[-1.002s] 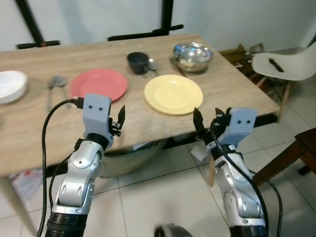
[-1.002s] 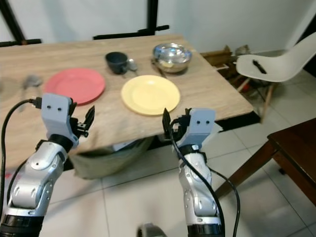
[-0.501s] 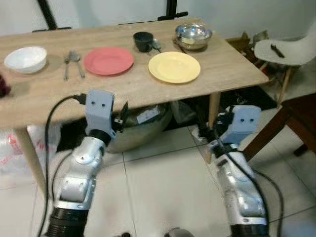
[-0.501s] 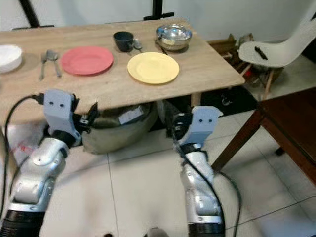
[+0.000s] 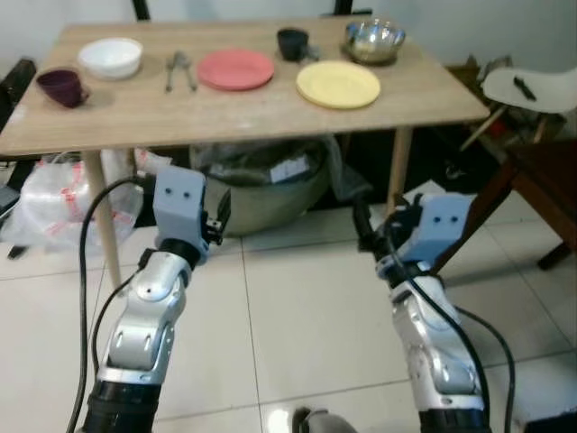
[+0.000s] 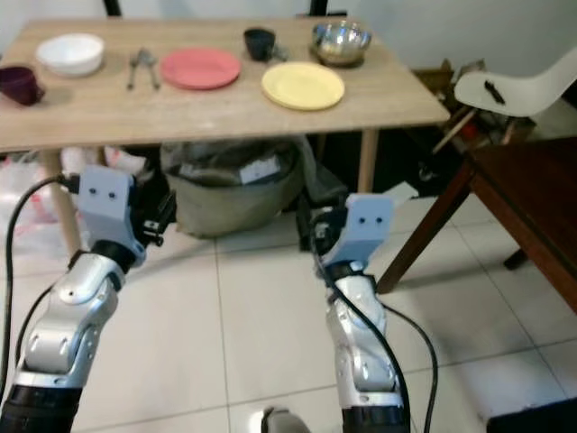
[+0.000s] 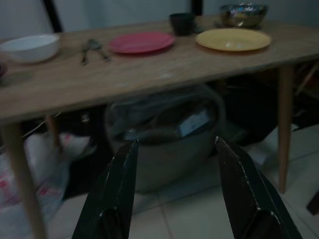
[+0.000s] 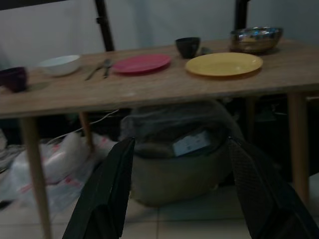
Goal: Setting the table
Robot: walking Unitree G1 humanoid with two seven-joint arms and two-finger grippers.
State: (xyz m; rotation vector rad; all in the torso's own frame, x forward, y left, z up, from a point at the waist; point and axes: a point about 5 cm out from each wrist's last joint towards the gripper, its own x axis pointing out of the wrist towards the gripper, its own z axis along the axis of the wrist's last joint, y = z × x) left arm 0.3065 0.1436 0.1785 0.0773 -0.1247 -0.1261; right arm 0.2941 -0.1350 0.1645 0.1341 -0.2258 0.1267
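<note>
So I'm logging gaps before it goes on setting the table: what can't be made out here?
- Cutlery between white bowl and red plate: too small in the eye views and dim in the wrist views to tell spoons from forks.
- Inside of steel bowl: hidden by its rim.
- Bag under table: contents in shade.
</note>
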